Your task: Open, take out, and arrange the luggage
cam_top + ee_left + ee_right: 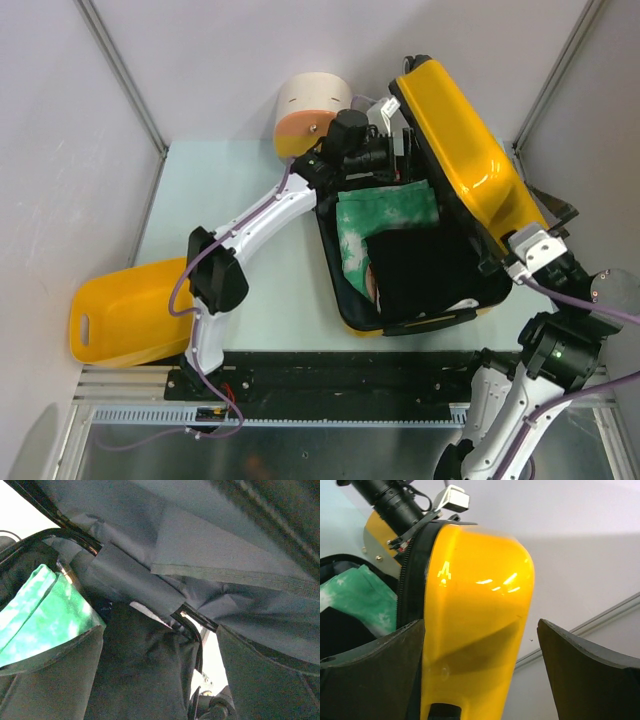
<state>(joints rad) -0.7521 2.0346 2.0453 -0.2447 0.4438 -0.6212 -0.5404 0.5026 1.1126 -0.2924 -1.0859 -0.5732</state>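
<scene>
The yellow luggage (465, 140) lies open on the table, its glossy lid (475, 605) standing up on the right side. Inside the dark-lined base are a green cloth (385, 215) and a black garment (420, 265). My left gripper (380, 155) is above the far end of the base. It is open, and dark lining fabric (145, 670) lies between its fingers (45, 685). The green cloth (40, 615) shows to the left in that view. My right gripper (512, 250) is open at the lid's near edge. Its fingers (370, 675) straddle the lid, which sits closer to the left one.
A cream-and-orange cylindrical container (312, 115) stands behind the luggage, close to the left arm's wrist. A plain yellow tub (125, 310) lies at the table's left edge. Bare table (270, 300) shows between the tub and the luggage. Frame posts rise at both back corners.
</scene>
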